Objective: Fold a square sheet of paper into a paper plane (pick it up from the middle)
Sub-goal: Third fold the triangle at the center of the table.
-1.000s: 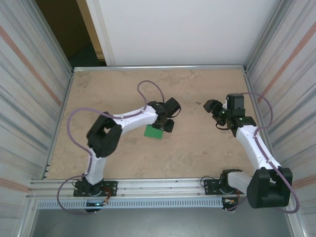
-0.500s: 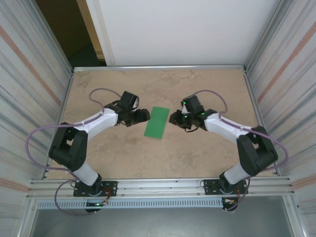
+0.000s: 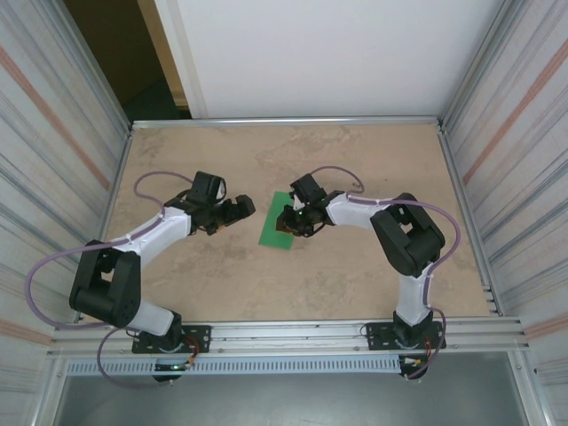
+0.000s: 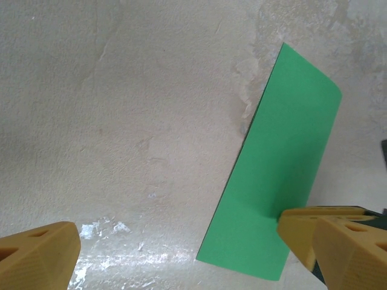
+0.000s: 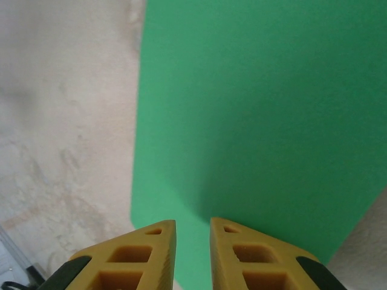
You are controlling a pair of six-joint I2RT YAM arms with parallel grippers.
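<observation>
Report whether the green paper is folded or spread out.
Folded, apparently in half: the green paper lies as a narrow rectangle, not a square, on the table.

The square sheet of paper (image 3: 275,235) is bright green and lies flat as a long, narrow rectangle with clean, straight edges and no visible creases across its face. One long edge sits right beneath the tips of my right gripper (image 5: 192,225). Seen from my left gripper (image 4: 181,241), it lies ahead and to the right, slanting away, its far end slightly bowed.
</observation>
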